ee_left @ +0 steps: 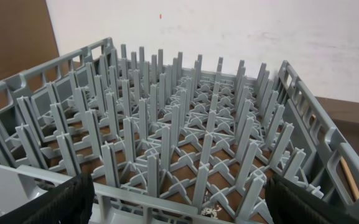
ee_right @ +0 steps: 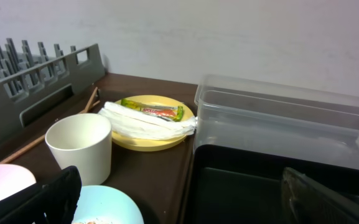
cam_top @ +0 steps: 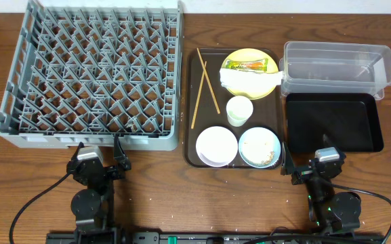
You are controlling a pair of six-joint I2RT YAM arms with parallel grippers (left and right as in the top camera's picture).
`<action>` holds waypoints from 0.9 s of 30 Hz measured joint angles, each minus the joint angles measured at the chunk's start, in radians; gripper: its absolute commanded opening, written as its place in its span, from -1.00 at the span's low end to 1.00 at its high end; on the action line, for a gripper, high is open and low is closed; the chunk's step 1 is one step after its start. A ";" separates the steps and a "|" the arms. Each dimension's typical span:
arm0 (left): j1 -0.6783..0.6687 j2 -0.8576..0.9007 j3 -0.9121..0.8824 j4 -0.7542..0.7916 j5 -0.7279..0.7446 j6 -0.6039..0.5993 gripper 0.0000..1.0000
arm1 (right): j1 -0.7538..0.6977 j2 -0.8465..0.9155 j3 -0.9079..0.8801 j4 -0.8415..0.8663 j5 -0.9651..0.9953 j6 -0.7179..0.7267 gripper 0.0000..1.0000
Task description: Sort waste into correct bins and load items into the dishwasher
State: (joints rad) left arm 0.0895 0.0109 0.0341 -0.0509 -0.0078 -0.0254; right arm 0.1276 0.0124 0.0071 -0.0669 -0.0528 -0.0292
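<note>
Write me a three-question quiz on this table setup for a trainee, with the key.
1. True or false: the grey dish rack holds no dishes yet.
2. What lies on the yellow plate? A) nothing B) a napkin and a snack wrapper C) a spoon
3. Fill in: the left hand and the right hand both stand ____ (open or shut).
Key: 1 true; 2 B; 3 open.
</note>
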 measured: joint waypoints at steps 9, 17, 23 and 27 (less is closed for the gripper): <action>0.000 0.000 0.000 0.000 0.000 0.000 0.79 | 0.000 0.000 0.000 0.000 0.006 0.000 0.98; 0.000 0.000 0.000 0.000 0.000 0.000 0.79 | 0.000 0.000 0.000 0.016 0.015 0.000 0.98; 0.000 0.000 0.000 0.000 0.000 0.000 0.79 | 0.000 0.000 0.012 0.002 -0.037 0.003 0.99; 0.000 0.000 0.000 0.000 0.000 0.000 0.79 | 0.000 0.010 0.071 -0.048 -0.063 0.025 0.99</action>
State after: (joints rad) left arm 0.0895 0.0109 0.0341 -0.0509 -0.0074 -0.0254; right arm 0.1276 0.0227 0.0776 -0.1146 -0.1154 -0.0040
